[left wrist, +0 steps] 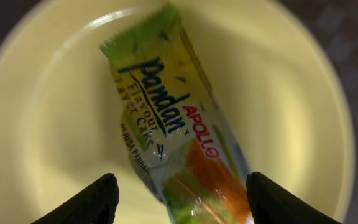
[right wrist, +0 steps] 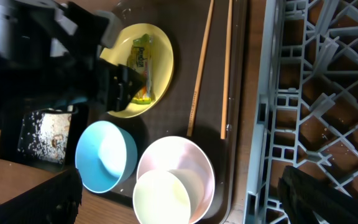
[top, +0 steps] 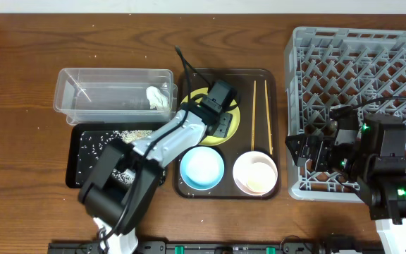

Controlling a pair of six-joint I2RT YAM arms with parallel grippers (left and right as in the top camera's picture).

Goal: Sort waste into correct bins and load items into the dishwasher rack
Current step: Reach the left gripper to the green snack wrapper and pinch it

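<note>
The snack wrapper (left wrist: pixel 173 143) lies flat on the pale-yellow plate (left wrist: pixel 36 124), slanting across its middle. The left gripper (left wrist: pixel 180 202) hangs right above it, fingers (left wrist: pixel 98 199) spread wide, one tip on either side of the wrapper's orange end, pinching nothing. The left arm (top: pixel 154 144) stretches diagonally from the near table edge, over the black tray (top: pixel 76 169), to the plate on the brown serving tray (top: pixel 247 137). Over on the other side, the right gripper (top: pixel 298 149) hovers at the left edge of the dishwasher rack (top: pixel 358 49) — fingers parted, empty.
</note>
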